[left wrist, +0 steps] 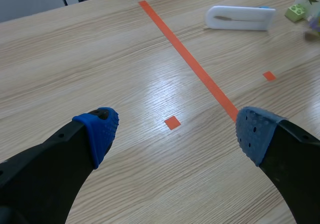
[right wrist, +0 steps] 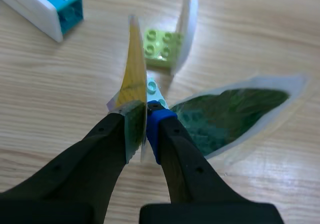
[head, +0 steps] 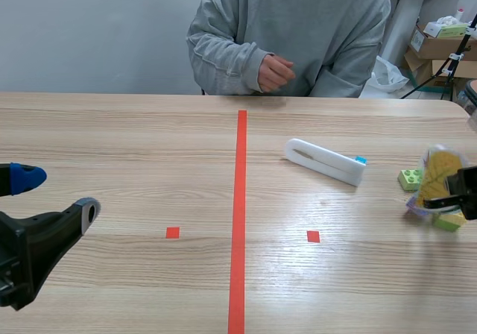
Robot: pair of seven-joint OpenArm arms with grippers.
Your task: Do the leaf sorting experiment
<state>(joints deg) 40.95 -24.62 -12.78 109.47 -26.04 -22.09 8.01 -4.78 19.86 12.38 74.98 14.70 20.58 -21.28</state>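
My right gripper [right wrist: 141, 126] is shut on a laminated yellow leaf card [right wrist: 134, 69], held on edge above the table. In the scene view this yellow leaf card [head: 438, 174] stands at the far right, in the right gripper [head: 456, 194]. A laminated dark green leaf card [right wrist: 227, 115] stands tilted just beside the fingers. Another clear laminated card [right wrist: 186, 26] stands upright ahead, against a light green brick [right wrist: 161, 48]. My left gripper [left wrist: 175, 129] hangs open over bare table near the left edge, with nothing between its blue pads [left wrist: 100, 129].
A white holder [head: 325, 160] with a cyan brick [head: 361, 159] at its end lies right of the red tape line [head: 240, 215]. Light green bricks [head: 410, 178] sit by the right gripper. A person in a grey sweater [head: 291, 36] sits across the table, one hand [head: 274, 73] at its edge.
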